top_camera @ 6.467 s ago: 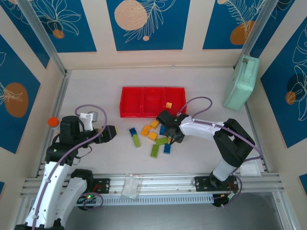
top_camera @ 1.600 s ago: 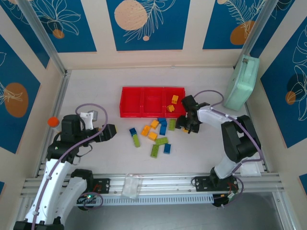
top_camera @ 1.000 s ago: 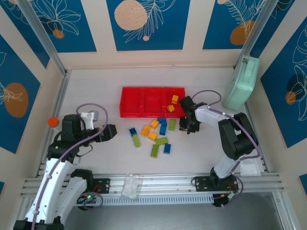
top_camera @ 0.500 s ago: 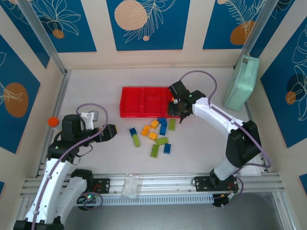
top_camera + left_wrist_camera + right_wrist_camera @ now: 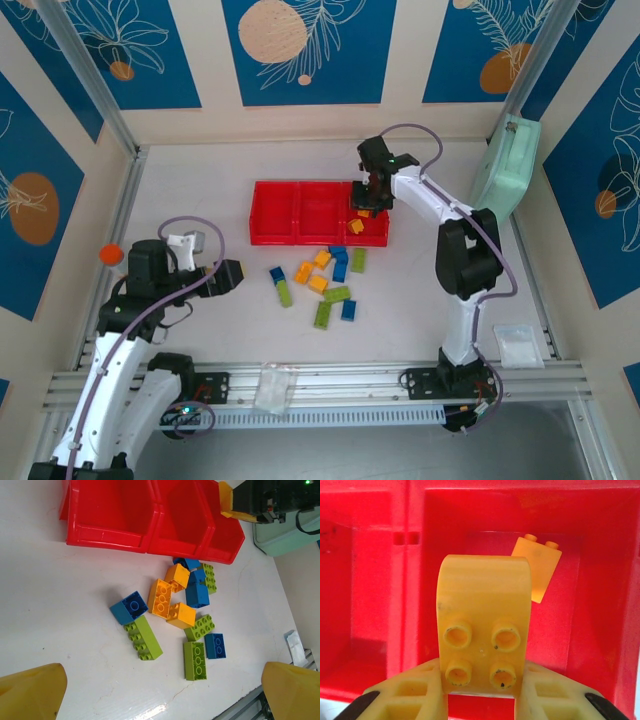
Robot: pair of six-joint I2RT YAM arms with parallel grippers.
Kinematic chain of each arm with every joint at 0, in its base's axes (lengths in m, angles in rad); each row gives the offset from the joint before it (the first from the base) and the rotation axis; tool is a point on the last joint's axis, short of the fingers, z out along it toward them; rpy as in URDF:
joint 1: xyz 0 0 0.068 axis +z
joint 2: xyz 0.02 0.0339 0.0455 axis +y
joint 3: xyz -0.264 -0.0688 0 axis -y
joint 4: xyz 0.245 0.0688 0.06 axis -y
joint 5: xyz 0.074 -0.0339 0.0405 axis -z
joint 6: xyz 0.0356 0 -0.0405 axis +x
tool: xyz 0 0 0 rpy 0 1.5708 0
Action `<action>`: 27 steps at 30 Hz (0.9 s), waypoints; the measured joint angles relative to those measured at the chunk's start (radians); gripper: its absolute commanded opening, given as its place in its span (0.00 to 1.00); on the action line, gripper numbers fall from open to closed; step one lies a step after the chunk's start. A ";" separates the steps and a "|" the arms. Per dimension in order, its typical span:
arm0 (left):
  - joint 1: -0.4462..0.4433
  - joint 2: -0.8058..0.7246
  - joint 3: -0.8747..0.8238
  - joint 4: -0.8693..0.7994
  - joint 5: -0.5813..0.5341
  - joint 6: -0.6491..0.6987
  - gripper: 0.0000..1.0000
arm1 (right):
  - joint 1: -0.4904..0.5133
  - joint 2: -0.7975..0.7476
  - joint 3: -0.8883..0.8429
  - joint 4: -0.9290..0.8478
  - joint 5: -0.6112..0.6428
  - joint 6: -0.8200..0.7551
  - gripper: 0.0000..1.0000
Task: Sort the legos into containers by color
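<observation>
**Right wrist view: orange brick (image 5: 482, 630) gripped over a red bin**

The right gripper (image 5: 482, 682) is closed on the orange brick. A yellow finger (image 5: 412, 697) presses each side at the bottom of the frame, and the brick's studs face the camera. Behind it is a red compartment. A second orange brick (image 5: 537, 569) lies on that compartment's floor, upper right of the frame.

In the top external view the right gripper (image 5: 366, 200) hangs over the rightmost compartment of the bins (image 5: 300, 212), just above frame centre. The loose bricks (image 5: 320, 280) are blue, lime and orange. They lie scattered on the counter (image 5: 200, 190) just below the bins, at frame centre.

The left gripper (image 5: 228, 274) sits at the left of the frame, well apart from the loose bricks. In the left wrist view its fingers (image 5: 30, 692) stand wide apart in the lower corners with nothing between them. Mid-frame, a blue square brick (image 5: 130, 607) touches a long lime brick (image 5: 143, 638). The bins (image 5: 107, 510) run along the top.
</observation>
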 measured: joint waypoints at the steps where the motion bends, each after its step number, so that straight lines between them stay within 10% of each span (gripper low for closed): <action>1: 0.000 0.000 0.000 0.000 0.000 0.000 1.00 | -0.006 0.013 0.007 0.000 -0.011 -0.003 0.32; 27: 0.000 0.013 0.000 0.000 -0.001 0.000 0.99 | 0.052 -0.039 -0.013 -0.035 -0.016 0.024 0.86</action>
